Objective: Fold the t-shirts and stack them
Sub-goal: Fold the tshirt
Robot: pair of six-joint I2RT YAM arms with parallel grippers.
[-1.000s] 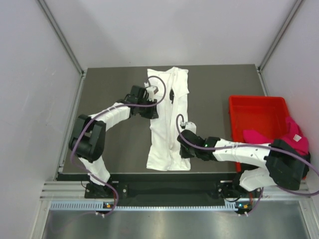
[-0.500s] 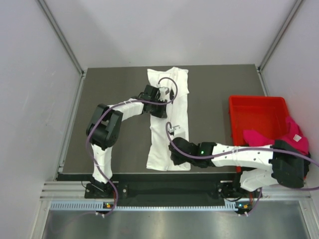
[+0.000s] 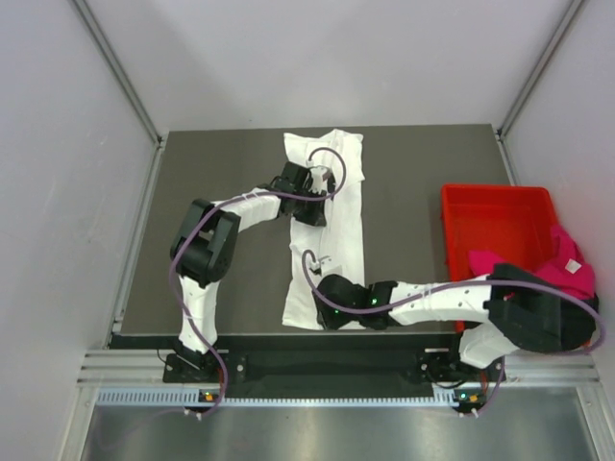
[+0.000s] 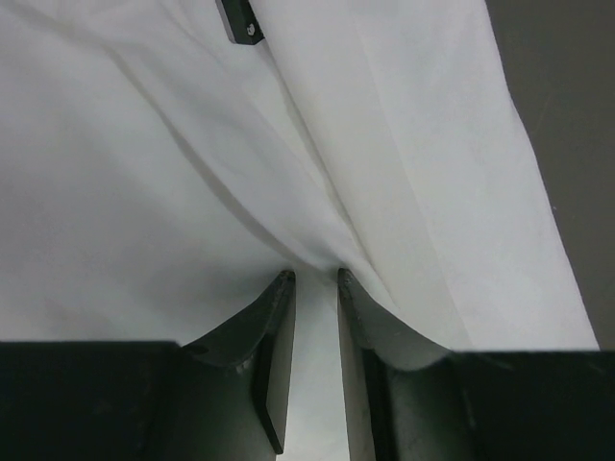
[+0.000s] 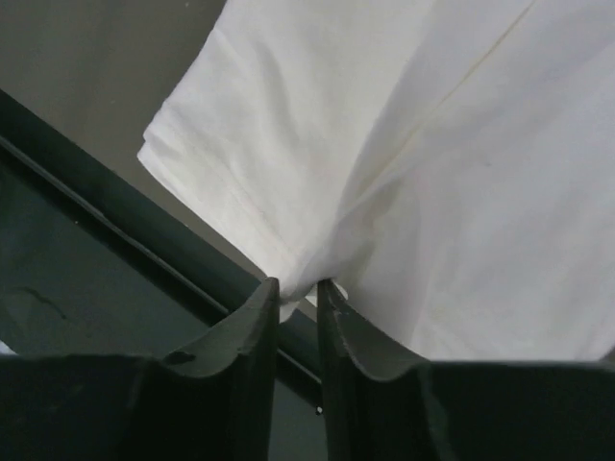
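The white t-shirt [image 3: 338,240] lies folded into a long strip down the middle of the dark table. My left gripper [image 3: 317,199] is slightly open over its cloth [image 4: 317,240] near the upper part. My right gripper [image 3: 322,305] is slightly open over the shirt's near hem [image 5: 298,279] at the table's front edge. A small black print [image 4: 240,21] shows at the top of the left wrist view. The magenta-pink t-shirt [image 3: 567,264] hangs over the right side of the red bin. No black t-shirt is in view.
The red plastic bin [image 3: 495,230] stands at the table's right edge. The table's front edge [image 5: 115,226] with a metal rail runs just below my right gripper. White walls stand close on both sides and behind.
My right gripper has slid left along the shirt's near end, toward its front left corner. My left gripper has moved right, onto the shirt's upper part, and the cloth there has shifted a little.
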